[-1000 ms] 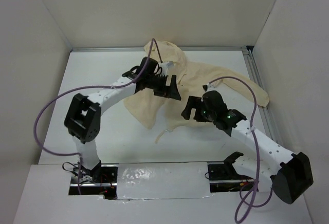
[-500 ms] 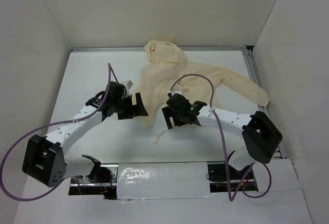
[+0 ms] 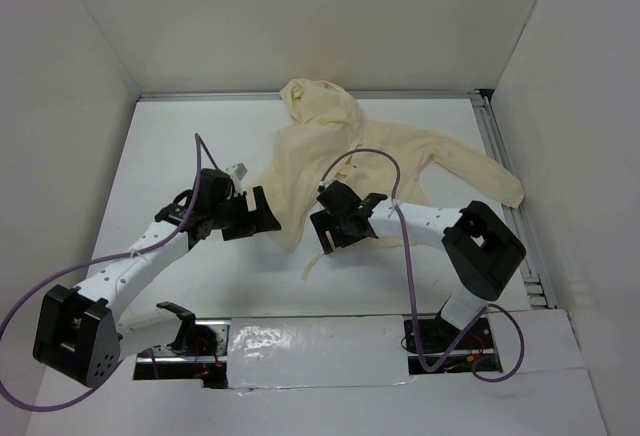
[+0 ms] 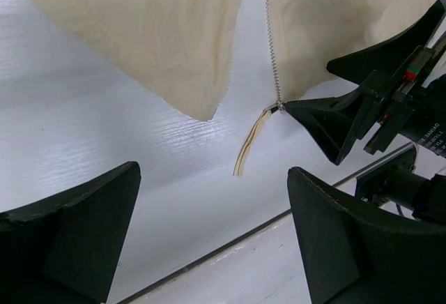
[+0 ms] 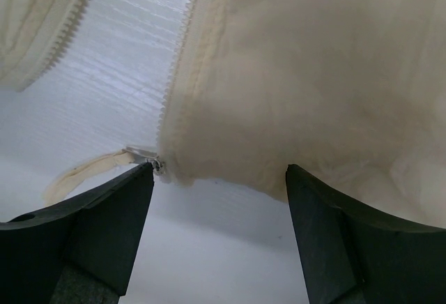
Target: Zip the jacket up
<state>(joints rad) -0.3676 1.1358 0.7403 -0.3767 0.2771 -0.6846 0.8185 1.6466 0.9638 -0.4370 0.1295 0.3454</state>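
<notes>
The cream-yellow jacket [image 3: 340,151] lies unzipped at the table's middle back, with its hood [image 3: 310,96] far and one sleeve [image 3: 480,171] out to the right. My left gripper [image 3: 262,214] is open and empty, just left of the left front panel [image 4: 139,32]. My right gripper [image 3: 322,234] is open at the bottom hem of the right panel [image 5: 300,74]. Its left finger [image 5: 90,227] sits next to the zipper slider [image 5: 157,163]. The zipper teeth [image 4: 273,39] run up the open gap. A thin tape [image 4: 251,143] trails from the slider [image 4: 279,105] onto the table.
White walls enclose the table on three sides. A metal rail [image 3: 505,166] runs along the right edge. The taped near edge [image 3: 310,341] holds the arm bases. Purple cables [image 3: 370,156] loop over both arms.
Both arms came down toward the jacket's bottom hem. The left gripper drew back off the jacket to its left. The right gripper moved left to the slider. The jacket stayed as it was.
</notes>
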